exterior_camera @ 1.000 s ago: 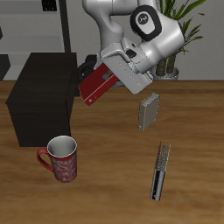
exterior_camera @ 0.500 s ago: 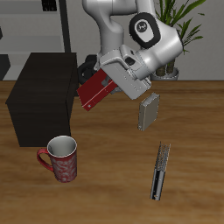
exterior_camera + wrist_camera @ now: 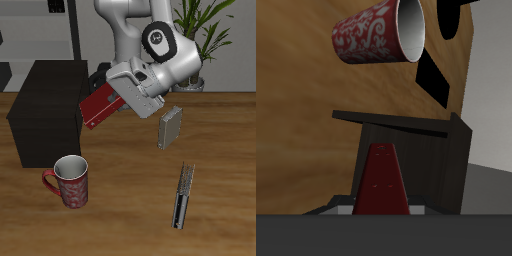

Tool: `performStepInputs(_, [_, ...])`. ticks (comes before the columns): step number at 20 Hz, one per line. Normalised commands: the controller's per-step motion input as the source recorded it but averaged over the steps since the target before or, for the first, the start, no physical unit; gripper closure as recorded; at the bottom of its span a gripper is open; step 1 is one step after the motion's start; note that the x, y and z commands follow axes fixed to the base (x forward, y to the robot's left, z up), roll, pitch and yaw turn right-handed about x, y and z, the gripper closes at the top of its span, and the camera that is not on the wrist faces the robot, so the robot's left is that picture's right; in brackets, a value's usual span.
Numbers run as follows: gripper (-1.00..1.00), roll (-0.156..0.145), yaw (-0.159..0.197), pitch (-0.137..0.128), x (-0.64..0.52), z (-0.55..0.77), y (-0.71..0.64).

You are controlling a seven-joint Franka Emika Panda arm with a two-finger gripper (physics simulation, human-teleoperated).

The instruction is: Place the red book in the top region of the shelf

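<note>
The red book is held in my gripper, tilted, in the air beside the upper edge of the shelf, the large dark boxy cabinet. In the wrist view the red book sticks out from between my fingers toward the shelf, which lies just ahead. The gripper is shut on the book's near end; the fingertips themselves are hidden by the hand.
A red patterned mug stands near the table's front, in front of the shelf; it also shows in the wrist view. A grey book stands upright mid-table. A thin black book lies nearer the front edge. A plant stands at the back.
My gripper has carried the red book toward the shelf and slightly down; the book now overlaps the shelf's upper edge. Nothing else has moved.
</note>
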Motion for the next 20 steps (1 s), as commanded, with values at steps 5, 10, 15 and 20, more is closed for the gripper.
performStepInputs(5, [1.0, -0.029, -0.004, 0.023, 0.09, -0.08, -0.21])
performStepInputs(10, [1.0, -0.014, 0.011, 0.042, 0.13, -0.23, -0.13])
performStepInputs(15, [1.0, -0.005, 0.001, 0.027, 0.04, -0.15, -0.09])
performStepInputs(20, [1.0, -0.022, -0.011, 0.028, -0.01, -0.07, -0.1])
